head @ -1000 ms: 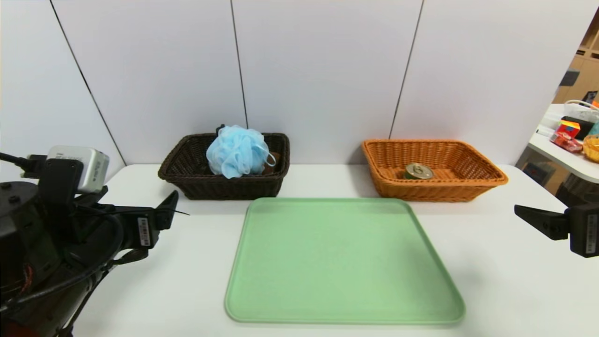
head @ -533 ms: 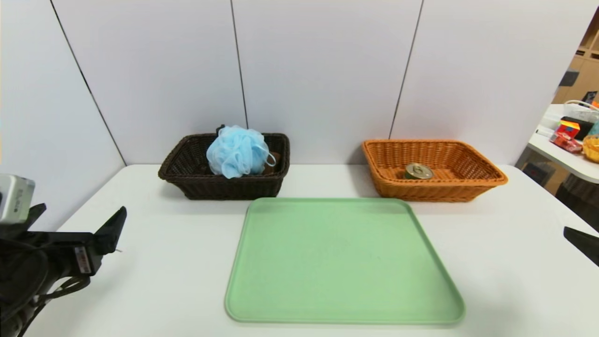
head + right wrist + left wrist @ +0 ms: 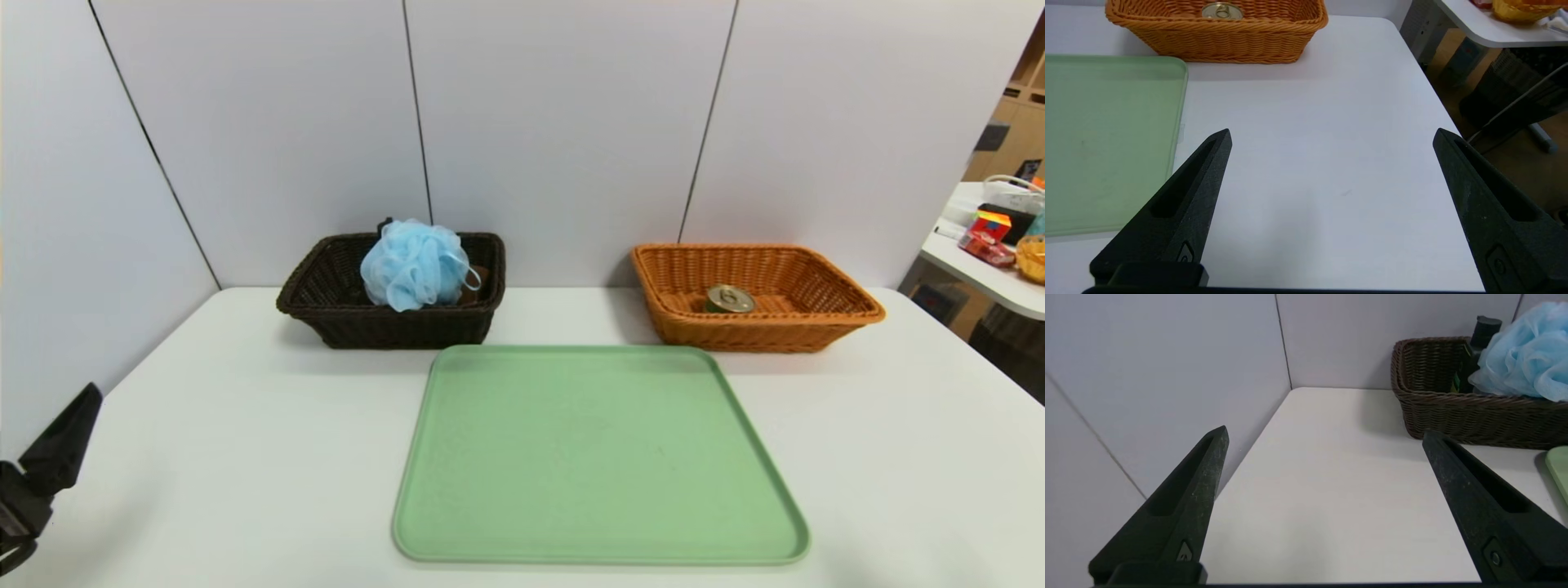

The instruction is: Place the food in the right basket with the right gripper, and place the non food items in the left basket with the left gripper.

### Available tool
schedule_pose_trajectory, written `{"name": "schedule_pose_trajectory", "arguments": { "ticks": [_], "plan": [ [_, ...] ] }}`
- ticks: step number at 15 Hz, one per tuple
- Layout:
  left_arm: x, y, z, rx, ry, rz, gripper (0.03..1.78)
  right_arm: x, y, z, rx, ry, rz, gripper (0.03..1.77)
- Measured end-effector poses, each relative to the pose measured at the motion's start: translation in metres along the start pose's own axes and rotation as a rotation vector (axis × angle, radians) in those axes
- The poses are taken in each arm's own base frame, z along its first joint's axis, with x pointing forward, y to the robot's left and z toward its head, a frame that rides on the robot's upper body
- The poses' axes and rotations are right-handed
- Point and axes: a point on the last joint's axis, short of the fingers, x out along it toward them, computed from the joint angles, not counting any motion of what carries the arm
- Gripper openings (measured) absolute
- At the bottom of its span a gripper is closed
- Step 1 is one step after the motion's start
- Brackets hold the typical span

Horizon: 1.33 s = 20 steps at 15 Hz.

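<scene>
The tin can of food (image 3: 730, 298) (image 3: 1222, 11) lies in the orange-tan right basket (image 3: 755, 327) (image 3: 1229, 38). The dark brown left basket (image 3: 392, 327) (image 3: 1474, 416) holds the light blue pouf (image 3: 416, 263) (image 3: 1527, 363), the black bottle (image 3: 1484, 328) and a bit of brown towel (image 3: 478, 282). My left gripper (image 3: 1325, 433) hangs open and empty over the table's near left corner; in the head view only one of its fingers (image 3: 57, 445) shows. My right gripper (image 3: 1333, 132) is open and empty over bare table, short of the right basket, and is outside the head view.
A green tray (image 3: 600, 457) (image 3: 1106, 143) lies bare in the middle of the white table. Wall panels close off the back and left. The table's right edge (image 3: 1433, 102) drops to the floor, with a cluttered side table (image 3: 996, 237) beyond.
The left arm has drawn back and to the left until only a fingertip shows in the head view. The right gripper has slid out past the right edge.
</scene>
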Motion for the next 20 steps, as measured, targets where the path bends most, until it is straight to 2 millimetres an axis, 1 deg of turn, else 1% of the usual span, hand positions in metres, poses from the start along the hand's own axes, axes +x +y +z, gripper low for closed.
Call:
{"name": "schedule_pose_trajectory", "arguments": {
  "ticks": [4, 5, 7, 11, 15, 17, 18, 20],
  "plan": [
    [-0.016, 0.018, -0.003, -0.018, -0.061, 0.123, 1.69, -0.01, -0.002, -0.013, 0.021, -0.029, -0.018, 1.69],
    [-0.02, 0.021, -0.003, -0.019, -0.079, 0.141, 1.69, -0.011, -0.002, -0.015, 0.025, -0.031, -0.02, 1.69],
    [-0.03, 0.025, -0.009, -0.007, -0.087, 0.157, 1.69, -0.013, -0.002, -0.02, 0.045, -0.041, -0.024, 1.69],
    [-0.049, 0.03, -0.021, 0.014, -0.108, 0.144, 1.69, -0.019, -0.002, -0.029, 0.056, -0.063, -0.008, 1.69],
    [-0.065, 0.032, -0.033, 0.025, -0.127, 0.126, 1.69, -0.028, -0.003, -0.037, 0.071, -0.106, -0.047, 1.69],
    [-0.069, 0.033, -0.031, 0.013, -0.173, 0.12, 1.69, -0.03, -0.002, -0.041, 0.098, -0.128, -0.045, 1.69],
    [-0.07, 0.033, -0.031, 0.014, -0.18, 0.115, 1.69, -0.031, -0.002, -0.041, 0.112, -0.139, -0.018, 1.69],
    [-0.071, 0.032, -0.032, 0.02, -0.179, 0.07, 1.69, -0.036, 0.0, -0.042, 0.121, -0.163, 0.097, 1.69]
  ]
}}
